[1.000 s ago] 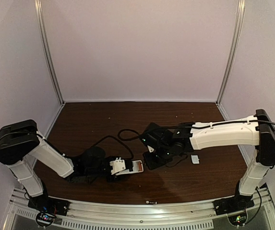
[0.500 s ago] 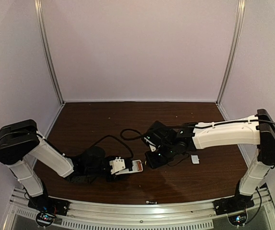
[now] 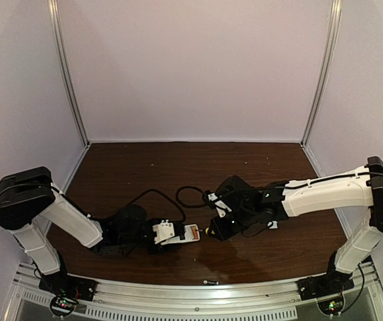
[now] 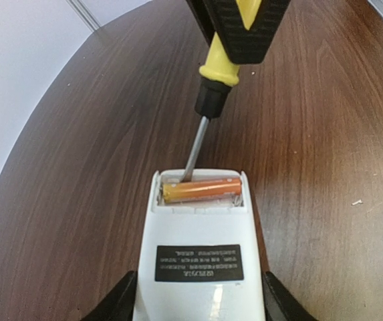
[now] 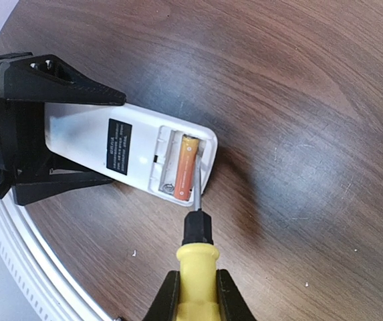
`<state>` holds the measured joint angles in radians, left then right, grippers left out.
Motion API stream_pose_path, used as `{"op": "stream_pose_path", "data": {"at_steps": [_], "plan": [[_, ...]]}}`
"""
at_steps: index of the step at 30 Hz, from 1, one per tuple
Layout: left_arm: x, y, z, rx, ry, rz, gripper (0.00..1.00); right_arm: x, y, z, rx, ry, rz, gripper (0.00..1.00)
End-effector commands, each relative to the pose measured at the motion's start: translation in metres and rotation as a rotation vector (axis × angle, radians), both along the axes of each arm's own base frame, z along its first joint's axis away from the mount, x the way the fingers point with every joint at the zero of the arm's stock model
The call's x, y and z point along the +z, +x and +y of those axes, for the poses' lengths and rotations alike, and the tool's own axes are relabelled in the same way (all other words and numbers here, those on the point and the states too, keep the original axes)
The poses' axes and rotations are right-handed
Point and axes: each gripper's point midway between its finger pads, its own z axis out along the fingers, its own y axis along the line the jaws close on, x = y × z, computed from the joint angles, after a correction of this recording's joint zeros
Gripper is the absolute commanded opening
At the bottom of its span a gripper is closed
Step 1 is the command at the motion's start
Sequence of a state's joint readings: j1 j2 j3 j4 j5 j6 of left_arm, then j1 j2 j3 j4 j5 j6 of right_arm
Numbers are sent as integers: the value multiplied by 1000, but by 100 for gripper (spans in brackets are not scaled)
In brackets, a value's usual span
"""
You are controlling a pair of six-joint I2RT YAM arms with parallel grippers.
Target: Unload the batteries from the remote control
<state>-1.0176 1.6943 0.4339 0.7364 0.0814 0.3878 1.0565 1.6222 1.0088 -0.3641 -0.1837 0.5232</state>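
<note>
Close to the near edge of the worktop (image 3: 178, 167), about midway along it, the left claw (image 3: 170, 234) grasps the remote control (image 4: 198, 247) by its two long sides and holds it flat, label side up, with the battery end pointing away from the arm. The cover is off that end and the compartment stands open; where the cover lies cannot be told from these views. One of the batteries (image 4: 201, 190), orange with a dark end, lies crosswise in the compartment, seated in its slot. Beside it, on the side toward the label, there is a bare gap, which suggests that a cell may already be out, although no loose cell shows anywhere on the worktop. The metal tip of the screwdriver (image 4: 218, 67) rests on the other side, by the end wall, against or just beside the seated battery. Farther out, the right claw (image 5: 196, 294) is clenched on the yellow handle of the screwdriver, reaching in from the right edge. In judgement, the task is past the opening of the compartment and partway through the unloading: the visible cell has yet to be levered up and lifted clear of the remote control.
</note>
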Motion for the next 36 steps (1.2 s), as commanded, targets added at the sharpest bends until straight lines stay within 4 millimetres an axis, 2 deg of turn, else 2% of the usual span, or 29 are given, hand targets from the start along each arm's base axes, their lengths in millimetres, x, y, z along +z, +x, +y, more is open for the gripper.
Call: {"op": "stream_pose_path", "data": {"at_steps": [1, 6, 13, 23, 36], "plan": [[28, 1, -18, -41, -98, -58, 0, -5, -9, -5, 64, 7, -1, 0], [29, 1, -18, -41, -98, -59, 0, -7, -10, -6, 107, 7, -34, 0], [29, 1, -18, -43, -99, -59, 0, 4, -8, -8, 123, 8, -75, 0], [29, 2, -18, -39, -98, -60, 0, 21, 0, -9, -57, 0, 8, 0], [28, 2, -17, -35, -94, -62, 0, 26, -16, -13, -105, -56, 55, 0]]}}
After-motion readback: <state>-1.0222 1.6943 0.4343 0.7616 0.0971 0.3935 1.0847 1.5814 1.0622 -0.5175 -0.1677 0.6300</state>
